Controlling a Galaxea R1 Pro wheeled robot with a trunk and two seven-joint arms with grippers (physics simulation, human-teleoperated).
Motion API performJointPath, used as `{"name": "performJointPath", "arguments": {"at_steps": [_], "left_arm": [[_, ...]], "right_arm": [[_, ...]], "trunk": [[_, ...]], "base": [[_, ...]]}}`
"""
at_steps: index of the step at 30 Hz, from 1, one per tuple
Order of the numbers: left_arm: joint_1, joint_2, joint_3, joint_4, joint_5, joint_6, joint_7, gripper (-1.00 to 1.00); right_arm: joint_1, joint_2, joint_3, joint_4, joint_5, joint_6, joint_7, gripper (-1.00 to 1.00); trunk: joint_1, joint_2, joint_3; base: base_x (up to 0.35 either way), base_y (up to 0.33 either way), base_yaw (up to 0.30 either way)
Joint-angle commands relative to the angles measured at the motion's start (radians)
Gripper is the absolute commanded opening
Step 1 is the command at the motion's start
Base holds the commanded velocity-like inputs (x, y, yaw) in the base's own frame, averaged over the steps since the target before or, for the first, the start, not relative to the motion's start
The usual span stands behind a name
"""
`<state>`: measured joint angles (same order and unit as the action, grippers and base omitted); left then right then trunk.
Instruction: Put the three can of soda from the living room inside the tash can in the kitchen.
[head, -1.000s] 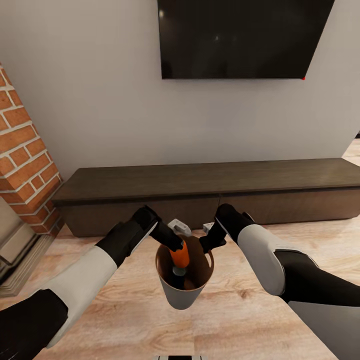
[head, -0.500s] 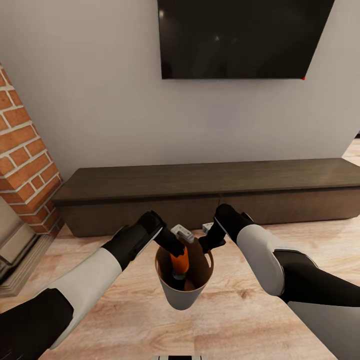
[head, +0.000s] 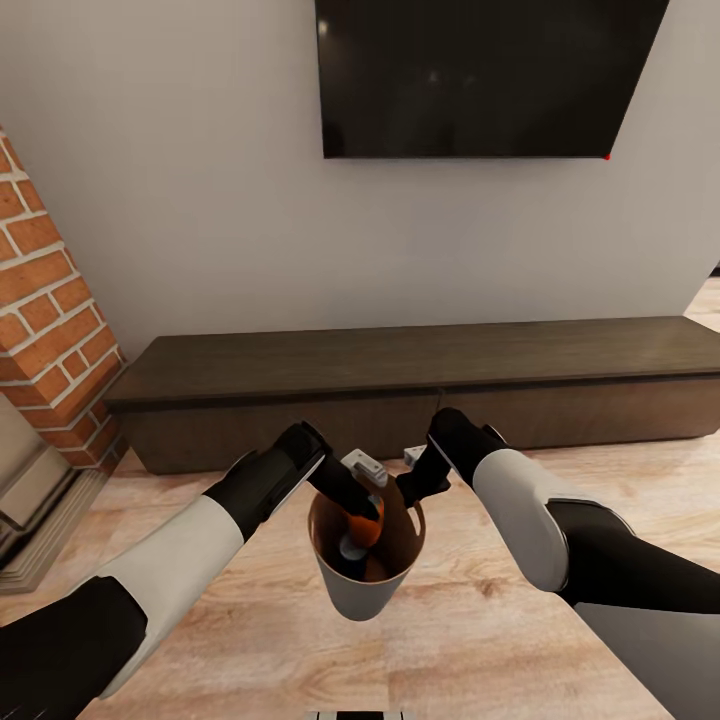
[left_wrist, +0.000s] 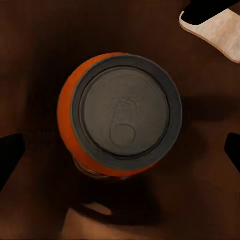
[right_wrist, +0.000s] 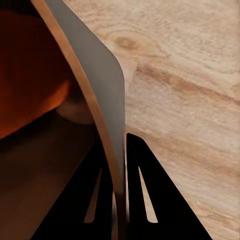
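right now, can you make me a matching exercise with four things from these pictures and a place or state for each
Things:
1. orange soda can
2. trash can
3. right pincer
4. TV

Places or states:
A. mounted on the wall above the long cabinet
B. held up off the wood floor by its rim
C. lying inside the brown interior, released
D. clamped on a thin rim wall

Pairs: 1-C, 2-B, 3-D, 4-A
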<state>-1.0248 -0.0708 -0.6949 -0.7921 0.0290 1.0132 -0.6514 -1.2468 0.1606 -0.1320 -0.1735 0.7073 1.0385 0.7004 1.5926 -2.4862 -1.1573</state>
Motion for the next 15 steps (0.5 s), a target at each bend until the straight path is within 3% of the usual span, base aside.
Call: {"name": "performJointPath", "arguments": {"at_steps": [1,11,15], "left_arm": [[0.0,0.0,0.0,0.0,0.0,0.0,0.0,1.0],[0.0,0.004,0.001,-0.009,0.005,-0.005,-0.003,1.0],[0.001,0.011,0.005,-0.016,0.01,-0.062,-0.013,1.0]], "right_arm": [[0.0,0.0,-0.013,0.0,-0.027,0.009,0.005,-1.0],[0.0,0.0,-0.014,0.0,-0.026,0.009,0.005,-1.0],[0.0,-0.001,-0.014,0.0,-0.026,0.009,0.005,-1.0]], "trunk": [[0.0,0.0,0.0],[0.0,0.0,0.0],[0.0,0.0,0.0]], "base": [[0.0,0.0,0.0],[0.0,0.0,0.0],[0.0,0.0,0.0]]}}
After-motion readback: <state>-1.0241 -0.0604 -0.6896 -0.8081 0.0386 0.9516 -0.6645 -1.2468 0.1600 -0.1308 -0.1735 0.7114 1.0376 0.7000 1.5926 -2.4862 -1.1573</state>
